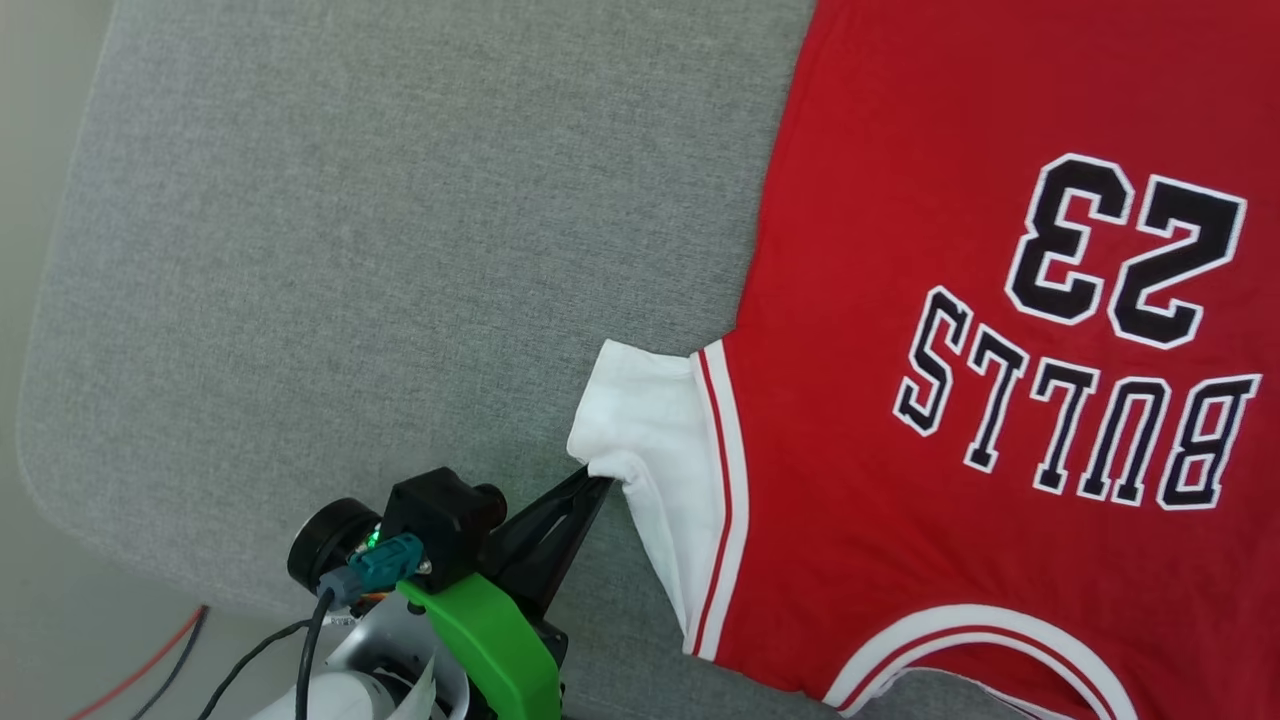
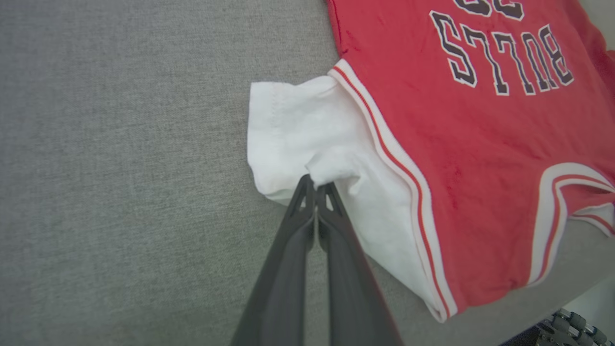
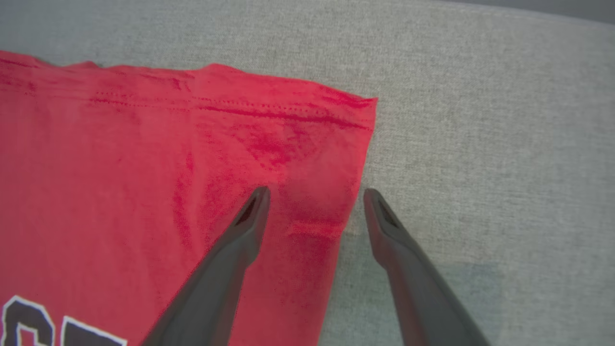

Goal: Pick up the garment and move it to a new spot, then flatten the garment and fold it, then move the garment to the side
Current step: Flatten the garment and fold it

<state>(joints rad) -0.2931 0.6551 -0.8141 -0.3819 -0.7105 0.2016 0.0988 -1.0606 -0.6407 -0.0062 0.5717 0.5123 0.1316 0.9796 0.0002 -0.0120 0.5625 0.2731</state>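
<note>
Nearest, at the bottom of the head view: pale forearm (image 1: 340,690) with a green plastic bracket (image 1: 490,630). Just beyond, left tool (image 1: 598,482), two long dark fingers pressed together, pinching a bunched fold at the near edge of the white short sleeve (image 1: 650,420). Cloth puckered around the pinch, otherwise lying on the grey fabric-covered worktop (image 1: 400,250). Beside it, red jersey T-shirt (image 1: 880,560) with white-and-red striped trim, spread flat, chest up, black-and-white "BULLS" and "23" upside down in the head view, collar toward the near worktop edge. Farther off, by the hem corner, right tool (image 3: 314,192) spread wide, gripping nothing: one finger above red cloth, the other above bare worktop, the shirt's side edge between them.
</note>
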